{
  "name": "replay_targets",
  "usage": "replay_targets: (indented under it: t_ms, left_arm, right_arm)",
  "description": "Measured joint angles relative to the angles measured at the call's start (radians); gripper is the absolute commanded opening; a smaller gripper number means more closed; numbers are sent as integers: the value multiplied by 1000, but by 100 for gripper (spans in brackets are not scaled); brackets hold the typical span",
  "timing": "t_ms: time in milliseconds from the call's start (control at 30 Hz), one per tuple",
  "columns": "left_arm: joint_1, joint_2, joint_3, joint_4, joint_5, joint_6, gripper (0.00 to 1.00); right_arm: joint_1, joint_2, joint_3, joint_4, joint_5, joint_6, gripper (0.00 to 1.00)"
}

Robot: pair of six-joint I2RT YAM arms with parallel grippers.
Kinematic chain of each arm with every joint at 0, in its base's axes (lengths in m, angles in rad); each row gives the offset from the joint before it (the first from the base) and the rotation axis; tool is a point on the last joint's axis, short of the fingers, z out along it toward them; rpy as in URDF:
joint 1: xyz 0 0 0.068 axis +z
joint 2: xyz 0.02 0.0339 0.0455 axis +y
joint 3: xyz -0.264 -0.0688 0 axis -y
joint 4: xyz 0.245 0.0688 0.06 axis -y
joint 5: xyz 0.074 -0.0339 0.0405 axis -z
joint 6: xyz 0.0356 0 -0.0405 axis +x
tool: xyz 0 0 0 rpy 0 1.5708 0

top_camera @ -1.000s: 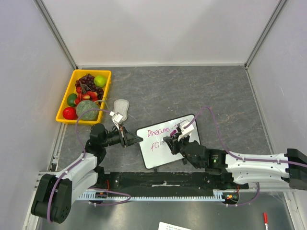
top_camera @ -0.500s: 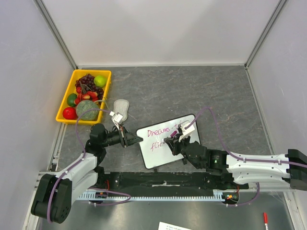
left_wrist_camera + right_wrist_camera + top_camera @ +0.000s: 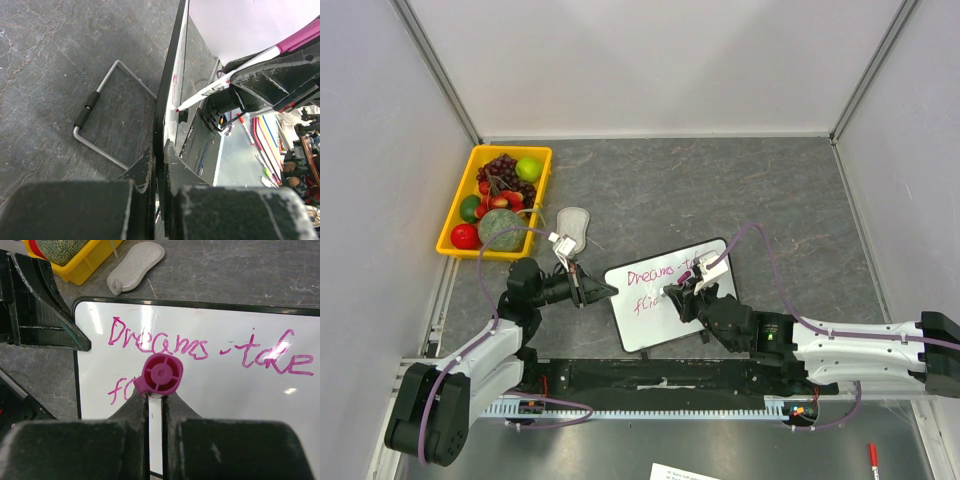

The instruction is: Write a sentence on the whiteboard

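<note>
The whiteboard (image 3: 655, 328) stands tilted on the table in front of the arms. My left gripper (image 3: 601, 291) is shut on its black left edge (image 3: 167, 100), one finger on each side. The sentence (image 3: 157, 342) is in magenta: "Dreams - take" on the first line and "fo" starting the second. My right gripper (image 3: 155, 400) is shut on a white marker with a magenta cap end (image 3: 159, 374). In the left wrist view the marker (image 3: 225, 80) has its tip touching the board. The marker hides what lies just right of "fo".
A yellow tray (image 3: 455, 228) of fruit sits at the far left. The grey oval eraser pad (image 3: 573, 222) lies behind the board. The board's wire stand (image 3: 95, 120) rests on the table behind it. A red pen (image 3: 872, 455) lies beyond the near rail.
The right gripper and marker have shifted slightly to the right along the second line. The left gripper and the board have not moved.
</note>
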Motion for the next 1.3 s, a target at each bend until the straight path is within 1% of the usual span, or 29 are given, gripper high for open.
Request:
replay_targets:
  t_ms: [600, 1300]
  left_arm:
    - [0, 0, 0, 0, 0, 0, 2]
    - [0, 0, 0, 0, 0, 0, 2]
  right_arm:
    - [-1, -13, -2, -14, 1, 5, 0]
    - [-1, 1, -31, 1, -66, 38, 0]
